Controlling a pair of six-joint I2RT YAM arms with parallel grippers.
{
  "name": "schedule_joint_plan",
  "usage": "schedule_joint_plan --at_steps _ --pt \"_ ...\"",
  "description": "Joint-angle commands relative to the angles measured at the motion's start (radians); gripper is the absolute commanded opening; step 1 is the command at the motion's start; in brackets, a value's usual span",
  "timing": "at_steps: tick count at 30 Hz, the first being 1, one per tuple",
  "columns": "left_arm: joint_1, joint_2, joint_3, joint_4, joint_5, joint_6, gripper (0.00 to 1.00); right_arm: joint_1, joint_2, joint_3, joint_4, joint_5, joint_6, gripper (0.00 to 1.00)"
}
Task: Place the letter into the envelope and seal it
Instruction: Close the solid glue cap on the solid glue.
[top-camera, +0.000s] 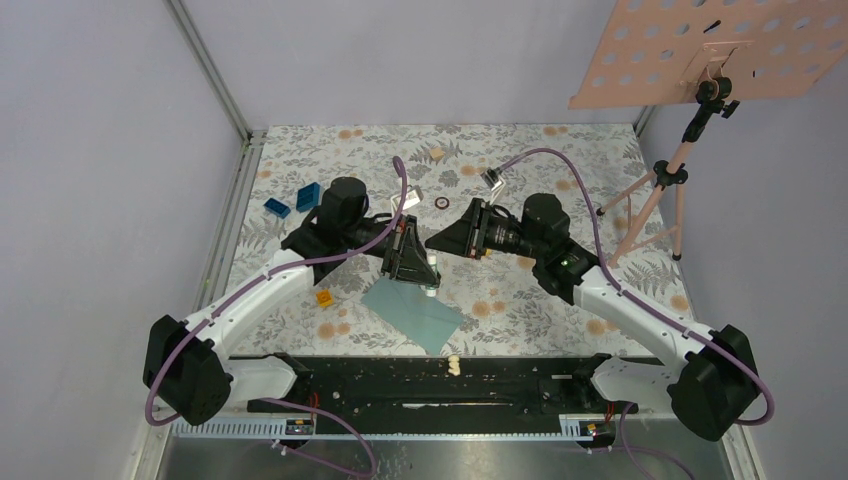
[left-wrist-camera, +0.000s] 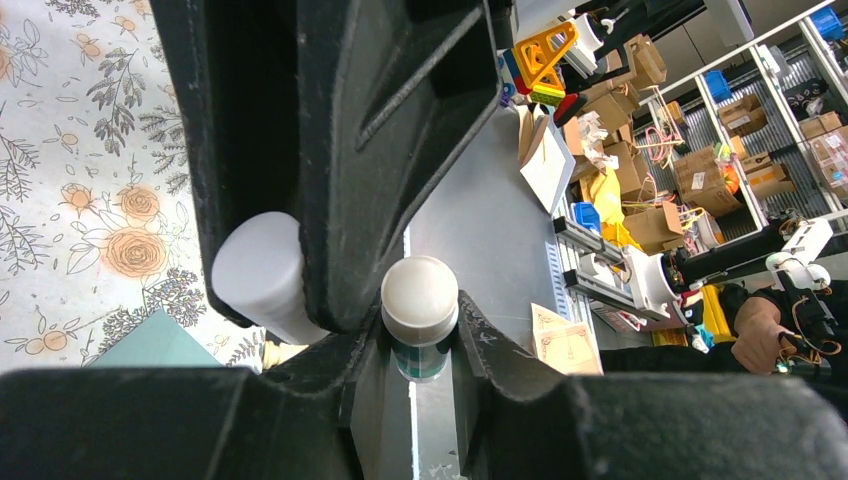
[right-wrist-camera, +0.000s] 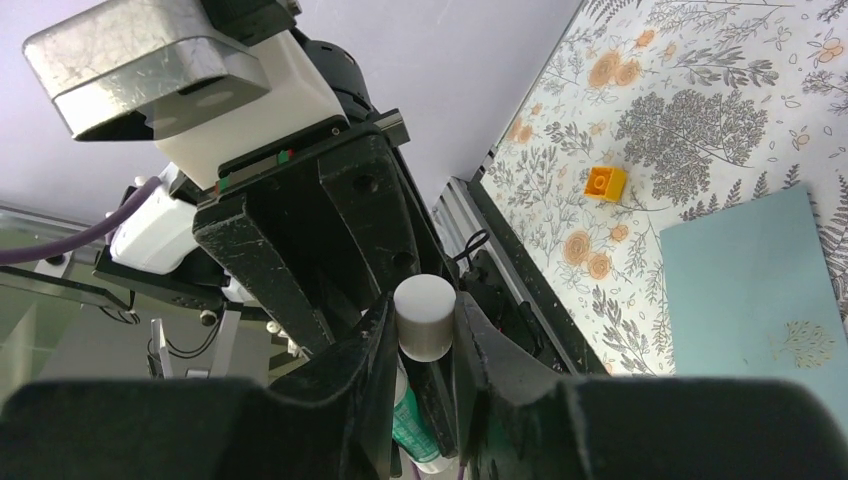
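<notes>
**1. Left claw (left-wrist-camera: 418, 332).** At lower centre of the left wrist view its jaws stand narrow. They are clamped on the teal barrel of a glue stick (left-wrist-camera: 420, 298), whose white domed end points toward the lens. I treat this claw as the anchor: a firm grip on the barrel, so the tube cannot spin.

**2. Envelope (top-camera: 412, 310).** It lies flat on the surface (top-camera: 520, 160) at lower centre of the top view, just below the two claws in frame. A small orange block (top-camera: 324, 297) sits to its left. The letter shows in no view. I judge it is already inside, but nothing confirms that. I cannot tell how the flap lies.

**3. Right claw (right-wrist-camera: 425, 322).** At lower centre of the right wrist view its jaws are likewise narrow, closed on a white cap, apart from the green tube. I take this for the glue stick's cap but cannot confirm it.

**Step in hand (my judgement): uncapping the glue for sealing.**
- Keep pulling the cap straight along the tube's axis, with no sideways load.
- Work above the surface, apart from the envelope, so a slip does not shift it.
- Check in a wrist view that the cap is off before lowering the stick to the flap.
</notes>
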Motion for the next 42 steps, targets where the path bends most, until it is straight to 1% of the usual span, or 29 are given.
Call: schedule_joint_plan --at_steps 1,8,15,25,31,42 --pt "-0.003 -0.014 0.006 0.044 0.029 0.006 0.00 0.012 -0.003 0.049 0.076 -0.049 -0.010 0.22" --pt "-0.004 -0.005 0.013 0.045 0.036 0.007 0.00 0.013 -0.037 0.004 0.112 -0.041 0.019 0.23" --pt "-0.004 0.000 0.013 0.043 0.032 -0.002 0.00 0.013 -0.032 -0.011 0.155 -0.073 0.049 0.23" --pt "-0.004 0.001 0.018 0.044 0.027 0.000 0.00 0.014 -0.036 -0.017 0.113 -0.096 0.027 0.23" --pt "-0.004 0.002 0.016 0.043 0.024 -0.001 0.00 0.014 -0.062 -0.024 0.061 -0.084 -0.009 0.23" --pt "-0.004 0.011 0.017 0.043 0.015 -0.005 0.00 0.013 -0.069 -0.031 0.058 -0.113 -0.010 0.23"
